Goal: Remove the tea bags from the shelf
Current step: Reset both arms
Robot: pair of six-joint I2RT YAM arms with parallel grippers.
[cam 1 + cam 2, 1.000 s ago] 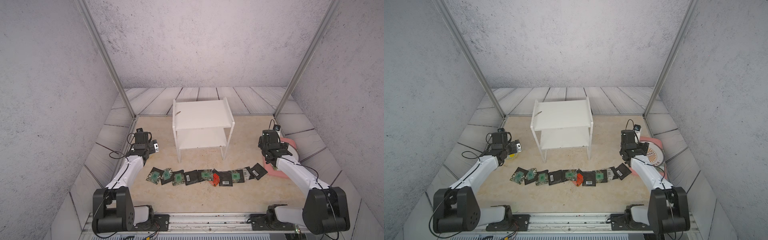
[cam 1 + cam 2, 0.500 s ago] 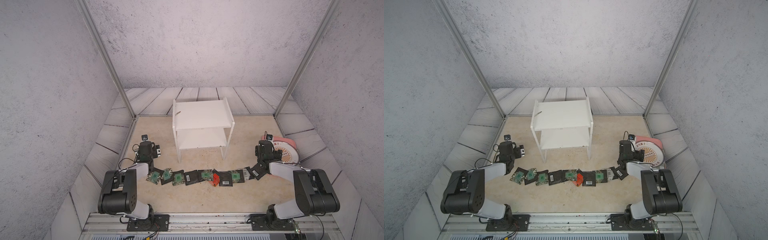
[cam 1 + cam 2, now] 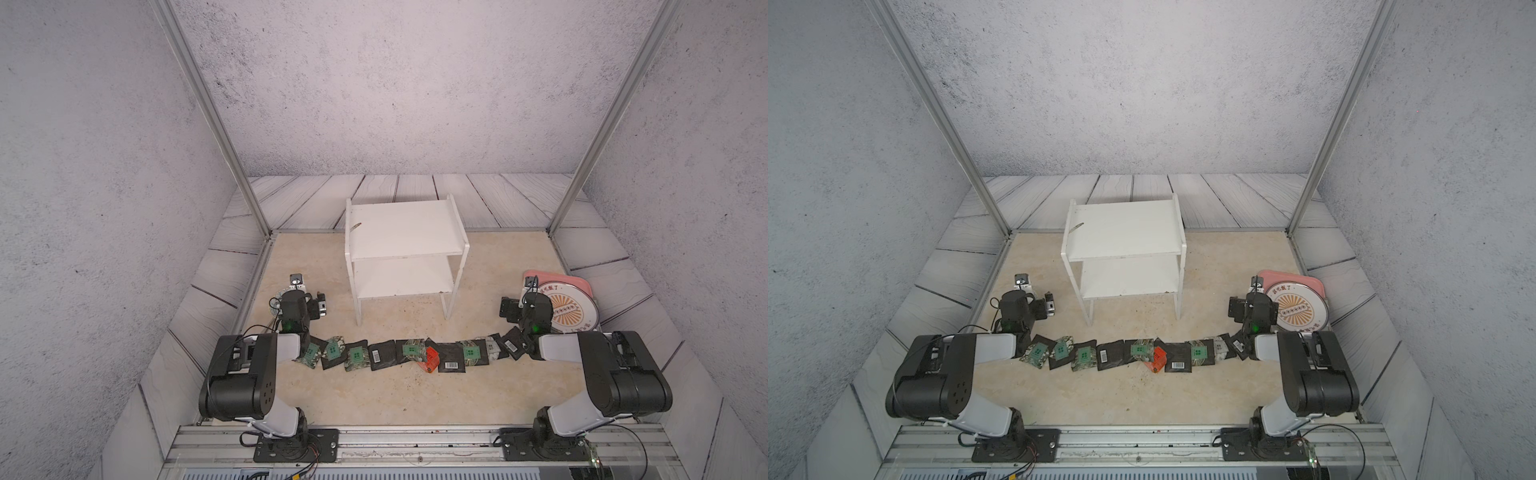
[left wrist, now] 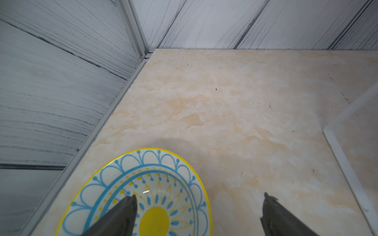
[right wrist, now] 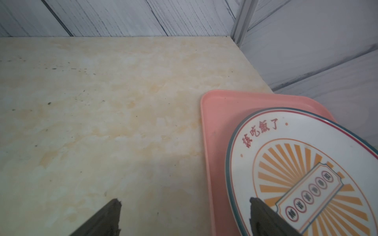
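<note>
The white two-tier shelf [image 3: 405, 249] [image 3: 1125, 245] stands mid-table, and I see no sachets on either board. The tea bags [image 3: 409, 351] [image 3: 1133, 353] lie in a curved row on the table in front of it, black with green labels or barcodes. One is red-orange [image 3: 431, 359]. My left gripper [image 3: 299, 301] [image 4: 199, 196] is open and empty at the row's left end, over a patterned plate. My right gripper [image 3: 528, 303] [image 5: 185, 200] is open and empty at the row's right end, beside a pink tray. The shelf's white edge [image 4: 345, 161] shows in the left wrist view.
A blue-and-yellow plate [image 4: 126, 163] lies under the left gripper by the left wall. A pink tray [image 5: 216, 114] [image 3: 540, 276] holds a round plate with an orange sunburst [image 5: 286, 155] at the right wall. A thin scrap [image 3: 355, 226] lies on the shelf's top board.
Both arms have folded back, elbows raised over their bases, and the grippers have sunk lower and a little nearer the front. Both stayed open. The tea bags have not moved.
</note>
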